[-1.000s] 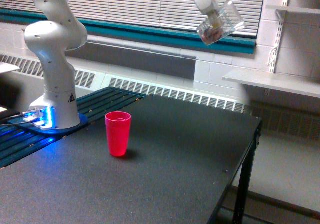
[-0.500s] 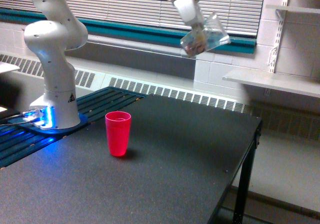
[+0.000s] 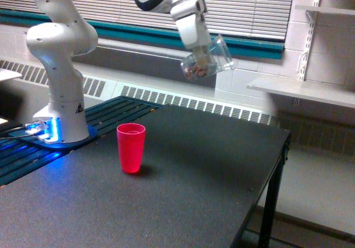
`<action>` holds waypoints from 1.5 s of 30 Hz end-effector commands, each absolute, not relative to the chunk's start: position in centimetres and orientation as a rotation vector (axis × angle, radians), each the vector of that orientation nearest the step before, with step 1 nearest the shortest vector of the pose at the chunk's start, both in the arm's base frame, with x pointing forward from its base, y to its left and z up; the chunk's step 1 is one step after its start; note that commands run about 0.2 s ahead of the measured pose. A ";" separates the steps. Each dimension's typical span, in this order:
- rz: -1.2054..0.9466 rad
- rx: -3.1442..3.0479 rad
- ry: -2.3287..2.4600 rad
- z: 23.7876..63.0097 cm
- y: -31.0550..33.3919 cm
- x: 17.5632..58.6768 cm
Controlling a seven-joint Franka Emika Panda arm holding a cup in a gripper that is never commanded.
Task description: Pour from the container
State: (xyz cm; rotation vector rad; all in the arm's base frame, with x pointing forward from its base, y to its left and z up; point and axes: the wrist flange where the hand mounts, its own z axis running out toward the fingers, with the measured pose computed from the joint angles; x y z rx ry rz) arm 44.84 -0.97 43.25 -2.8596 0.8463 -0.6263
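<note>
The container (image 3: 207, 60), a clear plastic cup with small reddish-brown and pale pieces at its bottom, hangs tilted in the air with its mouth up and toward the exterior view's right. My gripper (image 3: 201, 54) is shut on it, high above the black table (image 3: 183, 192). A red cup (image 3: 131, 147) stands upright on the table, well below the container and toward the exterior view's left. Its mouth is open and nothing shows inside.
The arm's white base (image 3: 60, 92) stands at the table's left, with a blue light at its foot. A window with blinds and a radiator (image 3: 194, 106) run behind. A shelf (image 3: 302, 90) juts out at the right. The table's right edge (image 3: 280, 165) drops off.
My gripper has carried the container down and toward the exterior view's left, closer to the red cup. The red cup has not moved.
</note>
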 end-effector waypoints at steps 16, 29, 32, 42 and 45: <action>-0.416 -2.902 0.860 40.3 0.6 41.5; -0.355 -2.959 0.844 39.5 -0.2 40.4; -0.337 -2.969 0.851 39.2 -0.6 40.1; -0.289 -3.013 0.847 38.4 -1.5 38.7; -0.276 -3.022 0.849 38.1 -1.7 38.2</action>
